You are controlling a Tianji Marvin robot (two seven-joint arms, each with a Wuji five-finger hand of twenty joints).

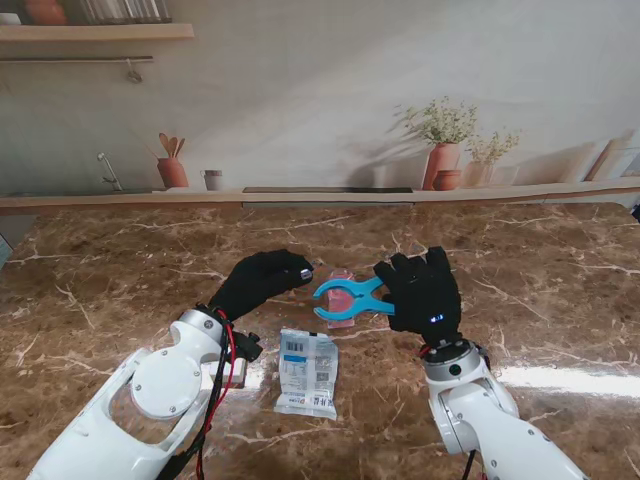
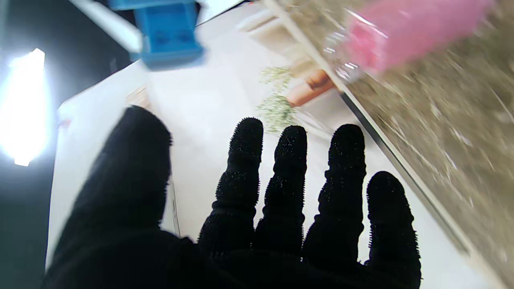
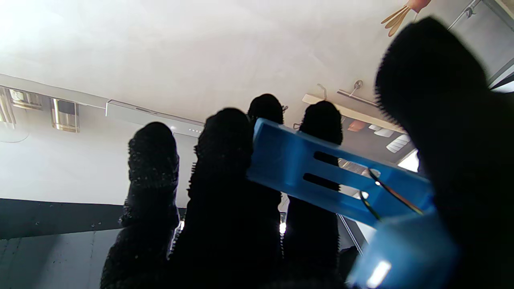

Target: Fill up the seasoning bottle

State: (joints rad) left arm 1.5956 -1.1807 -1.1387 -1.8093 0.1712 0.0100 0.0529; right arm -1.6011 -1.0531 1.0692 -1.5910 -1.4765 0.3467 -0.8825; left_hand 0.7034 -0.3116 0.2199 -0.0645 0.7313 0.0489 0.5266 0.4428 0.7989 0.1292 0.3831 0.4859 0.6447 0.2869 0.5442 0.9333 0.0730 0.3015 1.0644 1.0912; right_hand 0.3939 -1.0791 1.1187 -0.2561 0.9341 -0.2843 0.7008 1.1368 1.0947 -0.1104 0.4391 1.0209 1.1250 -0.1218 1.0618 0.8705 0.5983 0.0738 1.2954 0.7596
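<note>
A small pink seasoning bottle [image 1: 341,277] lies on the marble table [image 1: 120,270], between my two hands. My right hand [image 1: 425,290] is shut on a blue clip [image 1: 350,298], whose spread jaws hang over the bottle. The right wrist view shows the clip [image 3: 321,172] pinched between thumb and fingers. To the bottle's left my left hand [image 1: 262,281] hovers open, fingertips toward it. In the left wrist view its fingers [image 2: 285,180] are apart and hold nothing, with the blurred bottle [image 2: 401,32] and clip [image 2: 166,32] beyond them. A white seasoning packet [image 1: 308,372] lies flat, nearer to me.
A ledge [image 1: 320,196] runs along the table's far edge. Behind it the wall backdrop shows potted plants [image 1: 445,150] at the right and a utensil pot [image 1: 172,165] at the left. Bare marble stretches to both sides of the hands.
</note>
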